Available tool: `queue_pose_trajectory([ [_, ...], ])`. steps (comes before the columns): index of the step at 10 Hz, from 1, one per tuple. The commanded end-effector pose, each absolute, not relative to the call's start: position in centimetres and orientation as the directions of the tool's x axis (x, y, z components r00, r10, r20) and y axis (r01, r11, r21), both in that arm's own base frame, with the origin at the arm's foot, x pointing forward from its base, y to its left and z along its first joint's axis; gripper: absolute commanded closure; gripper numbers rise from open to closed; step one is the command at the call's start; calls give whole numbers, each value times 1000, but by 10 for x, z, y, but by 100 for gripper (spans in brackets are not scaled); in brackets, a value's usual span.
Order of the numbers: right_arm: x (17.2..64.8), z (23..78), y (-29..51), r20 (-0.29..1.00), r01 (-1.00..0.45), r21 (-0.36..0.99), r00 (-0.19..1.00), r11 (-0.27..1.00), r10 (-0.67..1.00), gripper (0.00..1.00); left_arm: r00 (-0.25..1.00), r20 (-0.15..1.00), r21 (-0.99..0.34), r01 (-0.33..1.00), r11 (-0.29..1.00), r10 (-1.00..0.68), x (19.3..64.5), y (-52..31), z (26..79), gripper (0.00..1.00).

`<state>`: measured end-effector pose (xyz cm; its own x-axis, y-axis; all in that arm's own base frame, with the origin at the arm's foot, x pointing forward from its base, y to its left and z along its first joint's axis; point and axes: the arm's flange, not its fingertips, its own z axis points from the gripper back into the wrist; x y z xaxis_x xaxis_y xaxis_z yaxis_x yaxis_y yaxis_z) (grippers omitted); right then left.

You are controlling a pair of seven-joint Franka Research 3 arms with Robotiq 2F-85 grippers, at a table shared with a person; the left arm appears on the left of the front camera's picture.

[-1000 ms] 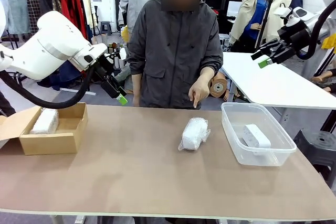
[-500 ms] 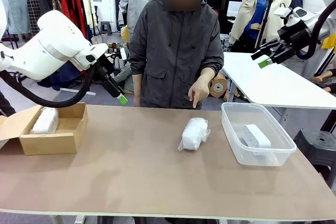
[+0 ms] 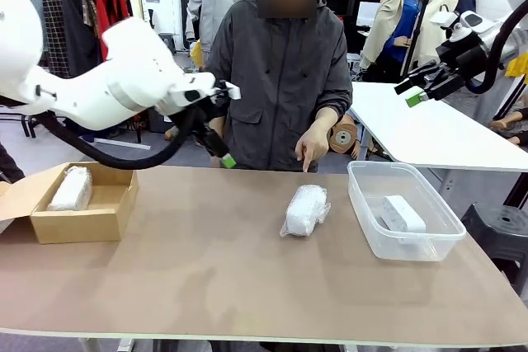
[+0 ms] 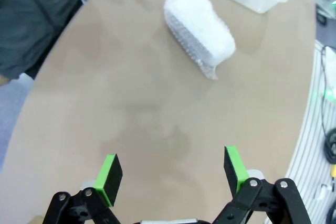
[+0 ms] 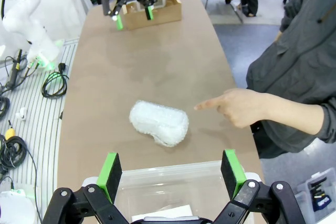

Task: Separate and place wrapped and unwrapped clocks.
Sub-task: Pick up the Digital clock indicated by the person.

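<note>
Swung inward off the cardboard box [image 3: 82,212], left tool [image 3: 221,157] wide and empty, now nearing the wrapped clock [image 3: 306,208] mid-worktop. Probably the next pick. Right tool [image 3: 418,88] wide, idle above.

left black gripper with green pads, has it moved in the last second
Yes. The left gripper has swung rightward, away from the brown cardboard box and toward the wrapped clock mid-table.

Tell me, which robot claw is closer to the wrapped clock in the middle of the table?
The left. The left gripper hangs open just left of the wrapped clock, above the table. The right gripper is open too, high above the tub's far side.
</note>
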<state>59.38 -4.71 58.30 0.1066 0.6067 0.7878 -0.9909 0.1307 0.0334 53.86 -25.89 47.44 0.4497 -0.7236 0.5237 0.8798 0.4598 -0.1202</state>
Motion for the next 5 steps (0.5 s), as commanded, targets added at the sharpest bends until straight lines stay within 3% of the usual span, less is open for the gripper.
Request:
queue_pose_trajectory([
  [1,593,585,-47,786,-991,27,103,132,609,0,462,484,-104,874,475,-743,526,-289,477,0],
  [5,593,585,-47,786,-991,27,103,132,609,0,351,437,-91,933,348,-828,528,-355,470,0],
])
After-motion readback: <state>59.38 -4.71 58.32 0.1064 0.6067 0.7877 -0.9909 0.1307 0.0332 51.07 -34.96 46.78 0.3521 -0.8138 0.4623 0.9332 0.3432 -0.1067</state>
